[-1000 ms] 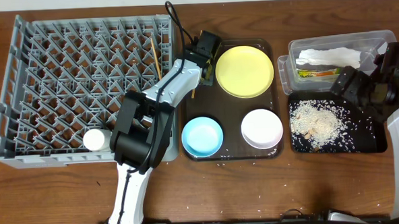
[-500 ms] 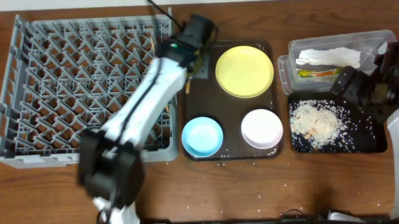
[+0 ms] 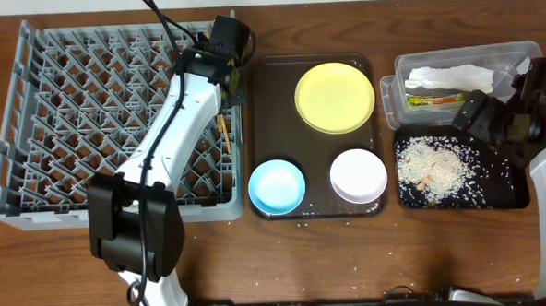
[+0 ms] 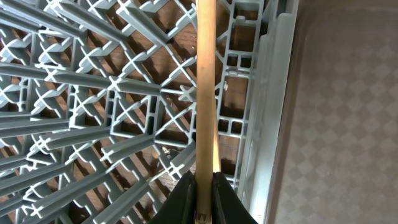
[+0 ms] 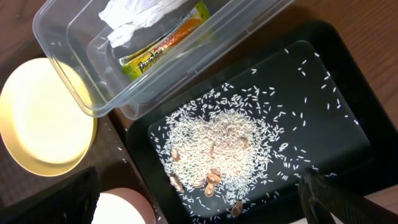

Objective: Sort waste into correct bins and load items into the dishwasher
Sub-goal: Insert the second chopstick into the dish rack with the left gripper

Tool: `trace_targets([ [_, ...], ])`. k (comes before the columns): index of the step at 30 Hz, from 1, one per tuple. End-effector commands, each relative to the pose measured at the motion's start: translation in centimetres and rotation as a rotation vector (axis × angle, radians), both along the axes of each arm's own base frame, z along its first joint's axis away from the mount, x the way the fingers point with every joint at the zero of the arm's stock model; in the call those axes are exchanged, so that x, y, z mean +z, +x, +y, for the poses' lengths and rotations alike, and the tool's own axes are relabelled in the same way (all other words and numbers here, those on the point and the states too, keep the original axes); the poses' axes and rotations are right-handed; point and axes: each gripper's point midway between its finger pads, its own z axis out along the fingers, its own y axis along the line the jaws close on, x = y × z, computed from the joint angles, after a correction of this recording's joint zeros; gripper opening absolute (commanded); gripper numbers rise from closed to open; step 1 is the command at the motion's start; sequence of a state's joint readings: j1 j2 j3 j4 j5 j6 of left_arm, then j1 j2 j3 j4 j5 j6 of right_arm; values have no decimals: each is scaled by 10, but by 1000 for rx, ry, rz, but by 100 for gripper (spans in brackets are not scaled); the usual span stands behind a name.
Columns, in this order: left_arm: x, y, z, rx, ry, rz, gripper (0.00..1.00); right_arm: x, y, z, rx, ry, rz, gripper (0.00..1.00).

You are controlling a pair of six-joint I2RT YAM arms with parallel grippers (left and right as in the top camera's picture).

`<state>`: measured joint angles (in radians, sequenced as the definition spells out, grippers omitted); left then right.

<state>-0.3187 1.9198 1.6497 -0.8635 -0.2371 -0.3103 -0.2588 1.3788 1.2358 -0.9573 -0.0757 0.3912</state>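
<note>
- Largely bare, the dish rack (image 3: 14,137) was overhung at its right edge by a chopstick (image 4: 206,93), pinched in the closed left tool (image 4: 205,202).
- Into the clear tub (image 3: 527,48) the napkin (image 3: 450,74) and sachet (image 3: 434,99) had been sorted, with rice (image 3: 430,165) in the black tray (image 3: 496,194); the right tool (image 5: 199,180) was spread wide, empty.
- Not yet racked were the plate (image 3: 335,97), blue bowl (image 3: 276,187) and white bowl (image 3: 358,175).
</note>
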Motion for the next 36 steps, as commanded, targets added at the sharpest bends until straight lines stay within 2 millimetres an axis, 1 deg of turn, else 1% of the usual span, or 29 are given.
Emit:
trace_targets([
  [1, 1, 3, 4, 9, 14, -14, 17, 5, 1, -3, -18, 5, -15, 99],
  [3, 1, 3, 4, 9, 14, -15, 17, 5, 1, -3, -18, 5, -15, 99],
  [4, 2, 3, 4, 9, 14, -17, 22, 5, 1, -3, -18, 5, -15, 99],
  [7, 4, 9, 5, -4, 15, -36, 25, 5, 1, -3, -18, 5, -15, 99],
  [9, 6, 14, 6, -10, 14, -56, 29, 5, 1, -3, -18, 5, -15, 99],
  [12, 11, 27, 12, 11, 0, -107, 31, 5, 1, -3, -18, 5, -15, 99],
  [13, 15, 36, 17, 27, -10, -142, 32, 5, 1, -3, -18, 5, -15, 99],
  [15, 17, 47, 22, 44, -20, -180, 31, 5, 1, -3, -18, 5, -15, 99],
  [19, 9, 64, 28, 62, -39, -218, 31, 5, 1, -3, -18, 5, -15, 99],
  [20, 2, 70, 28, 65, -40, -224, 31, 5, 1, -3, -18, 5, -15, 99],
  [23, -11, 78, 26, 62, -43, -223, 30, 5, 1, -3, -18, 5, -15, 99],
  [24, -15, 79, 24, 53, -50, -219, 27, 5, 1, -3, -18, 5, -15, 99],
  [26, -22, 81, 19, 37, -70, -209, 26, 5, 1, -3, -18, 5, -15, 99],
  [29, -25, 84, 17, 34, -77, -213, 26, 5, 1, -3, -18, 5, -15, 99],
  [31, -24, 85, 16, 30, -77, -218, 20, 5, 1, -3, -18, 5, -15, 99],
  [32, -23, 86, 16, 30, -78, -224, 12, 5, 1, -3, -18, 5, -15, 99],
  [33, -22, 87, 16, 30, -79, -227, 8, 5, 1, -3, -18, 5, -15, 99],
  [36, -21, 87, 14, 27, -84, -232, 8, 5, 1, -3, -18, 5, -15, 99],
])
